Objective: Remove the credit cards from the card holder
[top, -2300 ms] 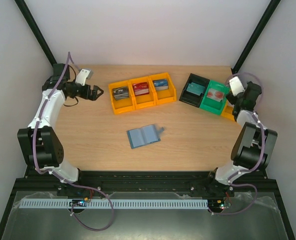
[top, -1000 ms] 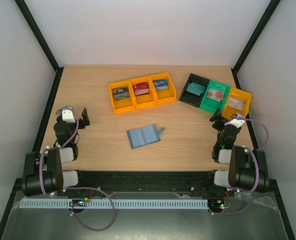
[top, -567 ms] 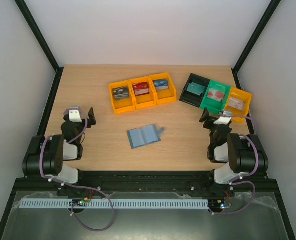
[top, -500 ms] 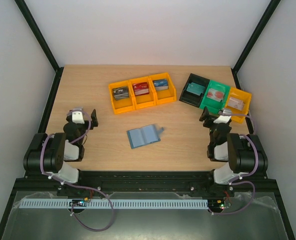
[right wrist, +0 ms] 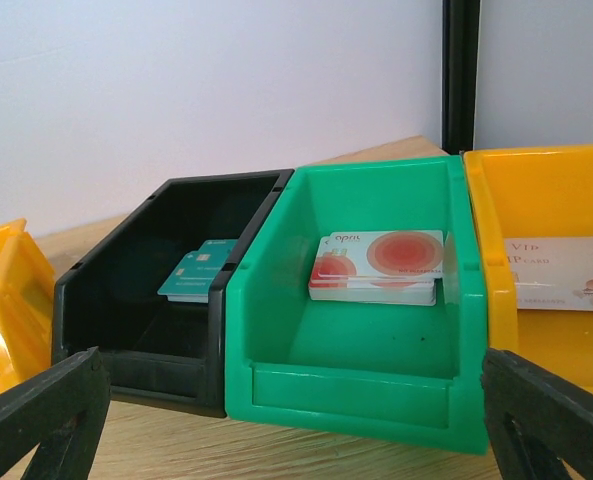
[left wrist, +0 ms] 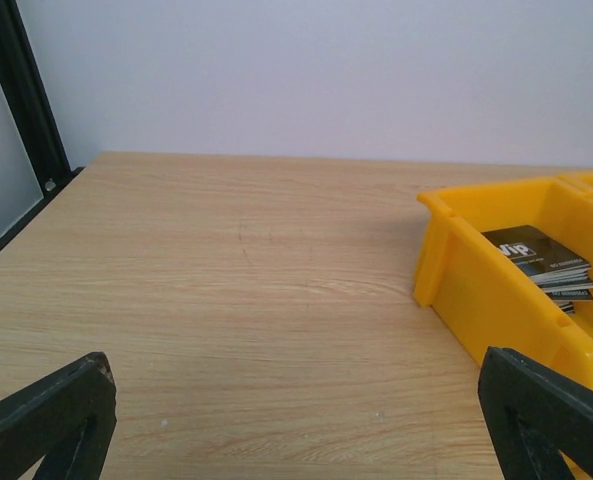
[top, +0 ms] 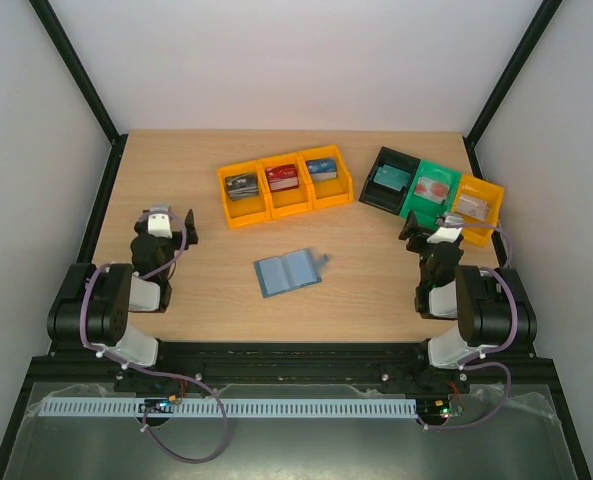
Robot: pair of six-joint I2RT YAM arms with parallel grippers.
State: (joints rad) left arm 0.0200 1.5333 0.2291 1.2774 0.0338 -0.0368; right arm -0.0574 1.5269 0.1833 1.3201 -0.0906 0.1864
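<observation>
The teal-blue card holder [top: 288,271] lies open and flat at mid-table, its snap tab pointing right; I cannot tell whether its sleeves hold cards. Credit cards lie stacked in the bins: dark ones [left wrist: 538,264], teal ones [right wrist: 200,270], red-and-white ones [right wrist: 379,266] and pale ones [right wrist: 563,273]. My left gripper [top: 164,218] is folded back near the left base, open and holding nothing, well left of the holder. In its wrist view its fingers [left wrist: 48,422] stand wide over bare wood. My right gripper [top: 429,228] is open too, just in front of the green bin [right wrist: 361,385].
A yellow three-part bin [top: 285,200] stands behind the holder. To the right are a black bin [top: 380,194], the green bin and a yellow bin [top: 490,190]. Black frame posts rise at the back corners.
Both arms pulled back from the bins and folded at their bases. Over the last second each gripper has edged forward and inward. The holder has not moved.
</observation>
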